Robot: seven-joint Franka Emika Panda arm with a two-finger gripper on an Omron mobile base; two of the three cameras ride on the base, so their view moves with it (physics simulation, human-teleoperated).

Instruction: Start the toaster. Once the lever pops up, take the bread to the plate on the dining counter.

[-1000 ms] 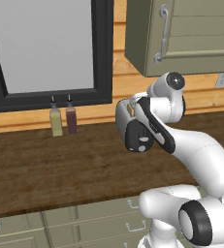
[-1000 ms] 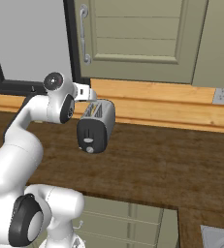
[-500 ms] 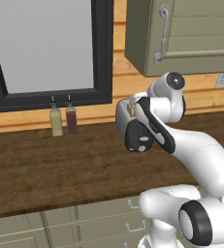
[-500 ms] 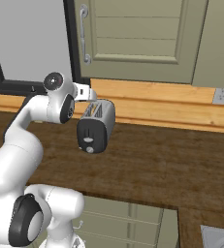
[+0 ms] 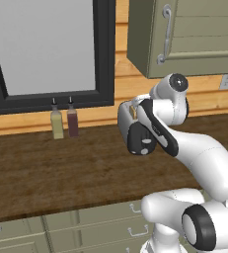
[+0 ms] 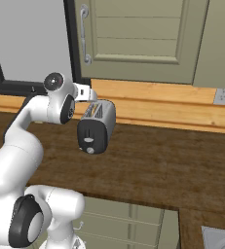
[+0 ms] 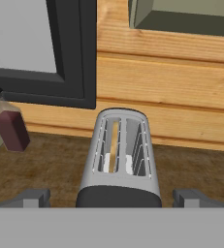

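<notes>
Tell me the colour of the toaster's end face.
Black, on the silver-grey toaster; the right base view shows it best.

The toaster [image 7: 119, 160] has a smooth, brushed-looking silver metal shell with a matt black end face [image 6: 91, 137] that looks like plastic. The bread [image 7: 114, 145] in one slot looks pale and dry. The worktop [image 5: 61, 168] is dark wood with a visible grain and a dull finish. The wall [image 7: 171, 82] behind is lighter, honey-coloured planking. The cupboard doors [image 6: 133, 34] are flat painted grey-green with satin metal handles [image 6: 86, 34]. Two bottles [image 5: 65, 121] look glassy.
</notes>
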